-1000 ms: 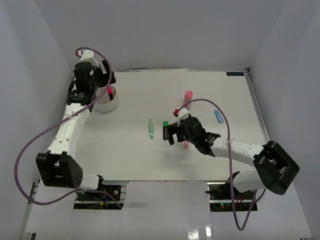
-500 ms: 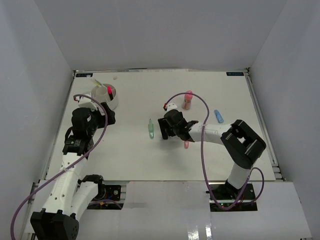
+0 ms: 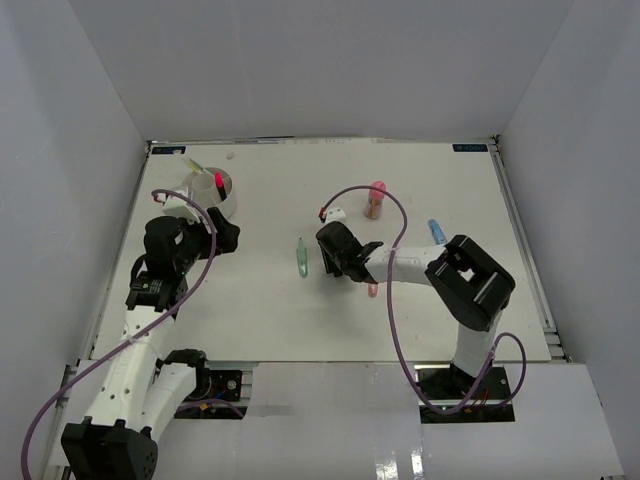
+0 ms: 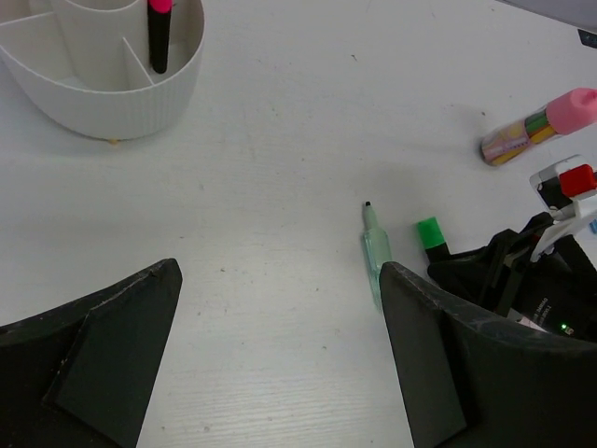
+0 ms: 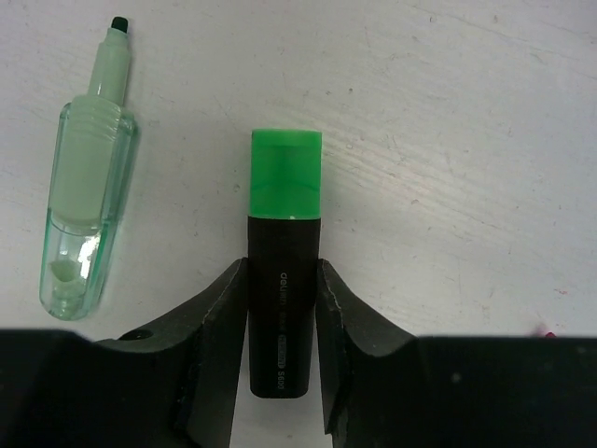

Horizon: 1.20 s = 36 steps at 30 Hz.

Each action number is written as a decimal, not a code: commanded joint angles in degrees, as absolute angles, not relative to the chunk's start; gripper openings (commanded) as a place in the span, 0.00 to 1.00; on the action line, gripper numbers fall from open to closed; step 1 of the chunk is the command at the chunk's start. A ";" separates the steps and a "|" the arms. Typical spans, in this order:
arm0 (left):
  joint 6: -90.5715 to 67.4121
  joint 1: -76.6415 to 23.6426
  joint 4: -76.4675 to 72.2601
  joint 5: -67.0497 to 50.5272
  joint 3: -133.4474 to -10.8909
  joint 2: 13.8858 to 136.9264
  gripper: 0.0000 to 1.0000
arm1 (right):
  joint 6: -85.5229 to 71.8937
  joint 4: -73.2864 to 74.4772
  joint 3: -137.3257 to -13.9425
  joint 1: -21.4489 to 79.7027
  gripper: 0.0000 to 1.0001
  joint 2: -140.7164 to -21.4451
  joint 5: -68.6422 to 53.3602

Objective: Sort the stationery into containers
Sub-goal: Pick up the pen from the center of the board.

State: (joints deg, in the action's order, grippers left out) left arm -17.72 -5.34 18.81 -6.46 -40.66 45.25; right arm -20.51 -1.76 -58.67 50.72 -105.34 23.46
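A green-capped black marker (image 5: 285, 224) lies flat on the white table, and my right gripper (image 5: 280, 268) is shut on its black barrel, both fingers touching it. A pale green marker (image 5: 87, 227) lies just left of it. In the top view the right gripper (image 3: 329, 257) sits at mid-table. The round white organiser cup (image 3: 222, 207) stands at the far left with a pink-capped marker (image 4: 159, 34) in it. My left gripper (image 3: 221, 237) hovers open just on the near side of the cup, nothing between its fingers (image 4: 103, 355).
A pink tube (image 3: 376, 199) lies beyond the right gripper. A blue marker (image 3: 437, 232) lies to the right and a pink marker (image 3: 372, 289) near the right forearm. White walls enclose the table.
The right gripper's jaws have closed onto the green-capped marker. The left arm has drawn back from above the cup toward the near side and is still moving.
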 commanded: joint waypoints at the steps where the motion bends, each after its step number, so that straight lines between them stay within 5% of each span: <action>1: -18.46 -5.27 17.49 -11.50 -41.84 45.61 0.98 | -20.40 -1.84 -55.64 50.71 0.34 -104.95 24.44; 14: -34.35 -8.34 12.31 -31.63 -42.54 51.85 0.98 | -11.25 -15.53 -42.20 57.83 0.24 -86.06 25.76; 26: -43.24 -27.41 4.31 -21.45 -44.12 61.42 0.95 | -7.04 -32.51 -30.94 59.68 0.28 -69.97 14.33; 36: -44.30 -38.05 4.04 -14.68 -49.57 70.48 0.73 | -6.94 -36.12 -27.69 59.68 0.30 -66.18 13.80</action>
State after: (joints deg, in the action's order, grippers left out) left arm -43.57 -36.38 5.13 -17.58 -47.40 69.93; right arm -7.53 -31.35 -28.21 59.37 -67.79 13.93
